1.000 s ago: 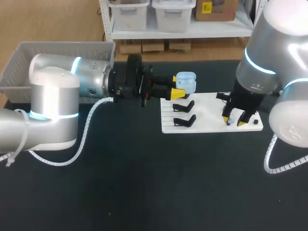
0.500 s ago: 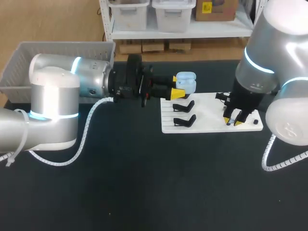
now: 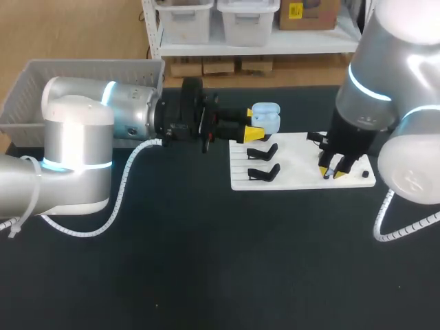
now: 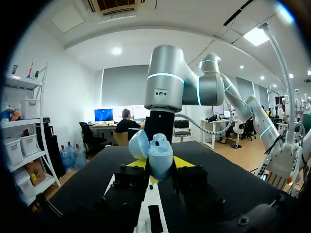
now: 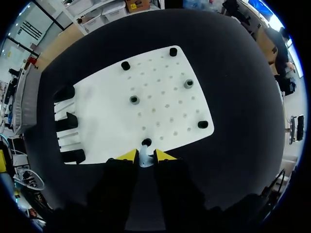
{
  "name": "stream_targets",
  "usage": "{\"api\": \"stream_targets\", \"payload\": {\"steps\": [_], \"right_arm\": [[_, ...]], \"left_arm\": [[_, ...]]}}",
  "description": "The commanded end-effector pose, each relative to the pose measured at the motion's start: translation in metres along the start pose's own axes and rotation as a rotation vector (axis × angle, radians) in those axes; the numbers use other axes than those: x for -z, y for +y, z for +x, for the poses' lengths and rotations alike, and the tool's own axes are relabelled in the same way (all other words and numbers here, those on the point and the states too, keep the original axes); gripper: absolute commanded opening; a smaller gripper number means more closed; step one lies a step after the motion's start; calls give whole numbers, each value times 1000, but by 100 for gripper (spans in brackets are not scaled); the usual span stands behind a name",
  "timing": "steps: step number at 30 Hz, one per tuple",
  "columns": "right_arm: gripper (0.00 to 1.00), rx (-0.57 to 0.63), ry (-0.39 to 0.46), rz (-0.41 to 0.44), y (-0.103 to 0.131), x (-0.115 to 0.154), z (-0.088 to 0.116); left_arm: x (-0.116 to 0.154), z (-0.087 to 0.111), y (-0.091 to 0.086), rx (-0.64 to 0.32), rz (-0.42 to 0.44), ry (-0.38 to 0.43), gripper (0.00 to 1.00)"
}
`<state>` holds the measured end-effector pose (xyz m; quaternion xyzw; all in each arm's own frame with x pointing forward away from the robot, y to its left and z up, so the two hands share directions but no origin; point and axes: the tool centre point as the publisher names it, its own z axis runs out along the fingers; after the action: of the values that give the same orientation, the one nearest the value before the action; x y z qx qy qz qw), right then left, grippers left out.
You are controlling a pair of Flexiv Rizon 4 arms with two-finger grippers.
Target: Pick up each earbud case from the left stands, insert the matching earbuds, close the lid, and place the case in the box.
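Note:
A light blue earbud case (image 3: 265, 118) with its lid swung open hangs above the table's back, just behind the white board (image 3: 302, 155). My left gripper (image 3: 256, 124) is shut on it from two sides. In the left wrist view the case (image 4: 159, 156) stands upright between the yellow tips of the left gripper (image 4: 159, 165). My right gripper (image 3: 333, 170) points down at the board's front right part. In the right wrist view a small pale earbud (image 5: 144, 158) sits pinched between the yellow tips of the right gripper (image 5: 145, 156), beside a black peg (image 5: 146, 142).
Three black stands (image 3: 262, 151) (image 3: 264, 172) sit on the board's left part, with nothing on them. Several more black pegs (image 5: 134, 100) (image 5: 188, 83) dot the board. A grey basket (image 3: 41, 82) stands at the table's back left. My right arm (image 4: 165, 97) rises beyond the case.
The right gripper's fingers have drawn together around the earbud on the board. The left arm and the case have stayed where they were.

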<state>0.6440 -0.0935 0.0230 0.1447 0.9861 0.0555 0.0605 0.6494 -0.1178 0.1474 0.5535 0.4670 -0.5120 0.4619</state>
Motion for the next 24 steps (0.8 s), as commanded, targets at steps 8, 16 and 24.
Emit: {"api": "stream_targets", "payload": {"steps": [8, 16, 24], "right_arm": [[0, 55, -12, 7, -4, 84, 25], [0, 167, -4, 46, 17, 145, 34], [0, 284, -21, 31, 56, 195, 45]], "left_arm": [[0, 1, -1, -4, -6, -3, 0], [0, 1, -1, -4, -6, -3, 0], [0, 1, -1, -4, -6, -3, 0]]}}
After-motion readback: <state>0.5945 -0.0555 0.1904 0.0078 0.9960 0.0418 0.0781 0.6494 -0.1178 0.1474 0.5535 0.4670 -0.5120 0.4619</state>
